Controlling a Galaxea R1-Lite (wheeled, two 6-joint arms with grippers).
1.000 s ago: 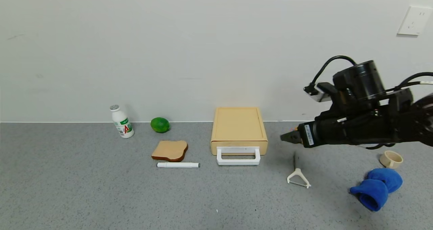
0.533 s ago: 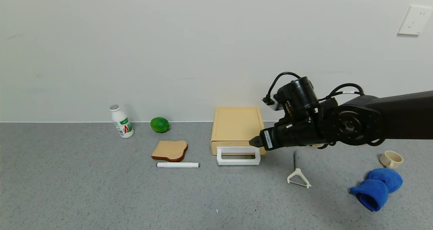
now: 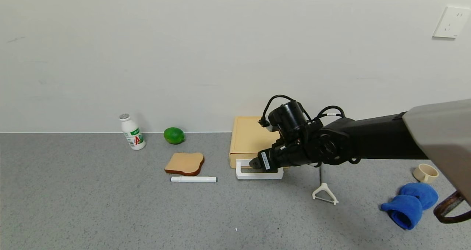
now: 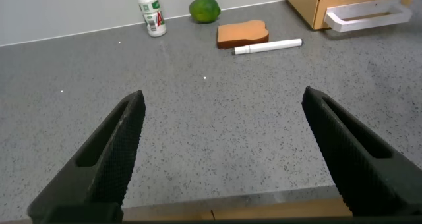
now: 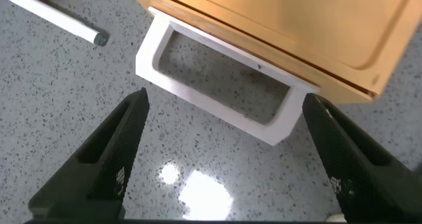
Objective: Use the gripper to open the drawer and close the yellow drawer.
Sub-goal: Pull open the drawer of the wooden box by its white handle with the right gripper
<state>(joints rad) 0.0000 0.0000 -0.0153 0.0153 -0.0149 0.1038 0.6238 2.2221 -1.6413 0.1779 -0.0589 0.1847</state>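
over white handle (image 5: 217, 95): right gripper (image 5: 224, 151) spread; head view hides gap.

Worktop (image 3: 92, 206) is showing grey with fine dark and pale speckle. Drawer (image 3: 247, 139) is showing pale yellow-tan; its loop handle (image 3: 257, 175) is reading white. Right gripper (image 3: 254, 163) is showing black. Left gripper (image 4: 224, 155) is also showing black. Near the back edge: bottle (image 3: 132, 133) is showing white with a green and red label and a grey cap; lime (image 3: 174, 135) is showing green. Toast slice (image 3: 185, 163) is showing tan with a brown crust. Marker (image 3: 194, 179) is white. Cloth (image 3: 410, 204) at the right edge is showing blue
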